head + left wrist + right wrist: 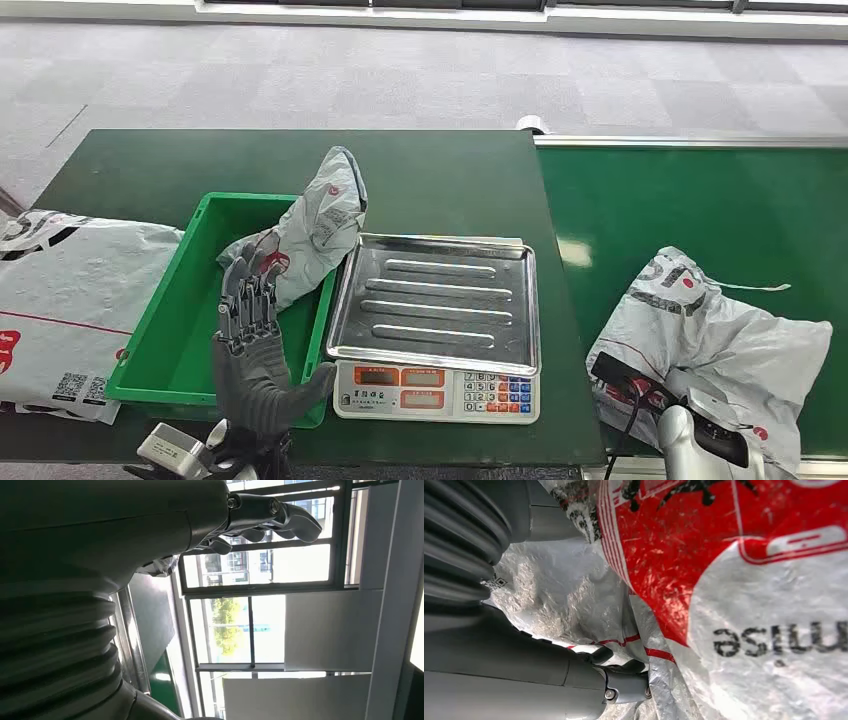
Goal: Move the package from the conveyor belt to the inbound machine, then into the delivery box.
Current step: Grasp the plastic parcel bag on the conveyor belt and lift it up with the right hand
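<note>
The left hand (pixel 255 340) is raised above the near edge of the green delivery box (pixel 160 345), fingers straight and apart, holding nothing. Just beyond its fingertips a grey package (pixel 315 230) lies in the box, slumped over the box's right wall toward the steel tray of the inbound machine (pixel 435 300) — the scale standing beside the box on the table (pixel 440 175).

The right hand (pixel 619 677) is down on a second package (pixel 720 330) on the conveyor belt (pixel 690 200); in the right wrist view its fingers press into the crinkled grey-and-red wrap, but whether they have closed on it I cannot tell. Another big parcel (pixel 70 300) lies left of the box.

By my reading, one package has finished its route — the one on the belt has both stops left, weighing first.
</note>
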{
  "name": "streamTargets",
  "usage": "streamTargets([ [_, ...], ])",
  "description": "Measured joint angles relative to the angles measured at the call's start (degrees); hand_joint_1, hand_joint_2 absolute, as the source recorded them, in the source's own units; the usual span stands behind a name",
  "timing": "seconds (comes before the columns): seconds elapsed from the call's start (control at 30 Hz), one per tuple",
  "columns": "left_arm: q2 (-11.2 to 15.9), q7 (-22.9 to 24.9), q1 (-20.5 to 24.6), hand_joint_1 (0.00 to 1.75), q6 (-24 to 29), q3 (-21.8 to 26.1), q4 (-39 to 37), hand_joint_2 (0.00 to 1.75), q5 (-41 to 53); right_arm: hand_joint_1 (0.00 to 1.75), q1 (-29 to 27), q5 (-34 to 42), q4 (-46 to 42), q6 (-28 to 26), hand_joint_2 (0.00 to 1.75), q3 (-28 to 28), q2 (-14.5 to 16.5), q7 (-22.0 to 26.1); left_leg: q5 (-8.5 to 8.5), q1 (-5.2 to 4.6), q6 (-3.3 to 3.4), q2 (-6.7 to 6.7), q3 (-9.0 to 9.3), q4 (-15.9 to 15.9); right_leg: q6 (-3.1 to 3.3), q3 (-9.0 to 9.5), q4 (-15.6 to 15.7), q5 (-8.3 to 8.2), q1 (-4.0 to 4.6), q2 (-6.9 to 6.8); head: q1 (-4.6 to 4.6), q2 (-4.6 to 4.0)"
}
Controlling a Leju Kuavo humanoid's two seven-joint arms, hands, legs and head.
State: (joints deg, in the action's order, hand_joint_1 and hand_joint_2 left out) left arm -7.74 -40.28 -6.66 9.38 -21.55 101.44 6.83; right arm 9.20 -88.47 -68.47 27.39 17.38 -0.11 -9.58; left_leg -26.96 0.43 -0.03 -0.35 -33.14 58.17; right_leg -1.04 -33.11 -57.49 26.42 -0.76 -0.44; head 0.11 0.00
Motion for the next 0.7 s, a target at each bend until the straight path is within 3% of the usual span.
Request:
streamTargets([
  [0.33, 0.3, 0.0, 0.1, 0.0, 0.1, 0.0, 0.0, 1.75, -0.2, 0.0, -0.2, 0.0, -0.5, 0.0, 1.75, 0.0, 0.7, 0.1, -0.01, 0.0, 0.0, 0.0, 0.02, 0.0, 0.0, 0.03, 0.0, 0.0, -0.01, 0.03, 0.0, 0.0],
  [0.47, 0.4, 0.0, 0.5, 0.0, 0.6, 0.0, -0.2, 1.75, -0.3, 1.75, -0.2, 0.3, -0.5, 0.0, 1.75, 0.0, 0.9, 0.5, -0.01, 0.0, 0.0, 0.0, 0.03, 0.0, 0.0, 0.06, 0.0, 0.0, -0.01, 0.03, 0.0, 0.0],
  [0.7, 1.1, 0.0, 0.8, 0.0, 1.9, 0.0, -0.5, 1.75, -0.5, 1.75, -0.2, 1.0, -0.2, -3.8, 1.75, 0.0, 1.1, 1.3, -0.01, -0.01, 0.01, -0.01, 0.09, 0.0, 0.0, 0.13, 0.0, -0.01, -0.01, 0.02, 0.0, 0.0],
])
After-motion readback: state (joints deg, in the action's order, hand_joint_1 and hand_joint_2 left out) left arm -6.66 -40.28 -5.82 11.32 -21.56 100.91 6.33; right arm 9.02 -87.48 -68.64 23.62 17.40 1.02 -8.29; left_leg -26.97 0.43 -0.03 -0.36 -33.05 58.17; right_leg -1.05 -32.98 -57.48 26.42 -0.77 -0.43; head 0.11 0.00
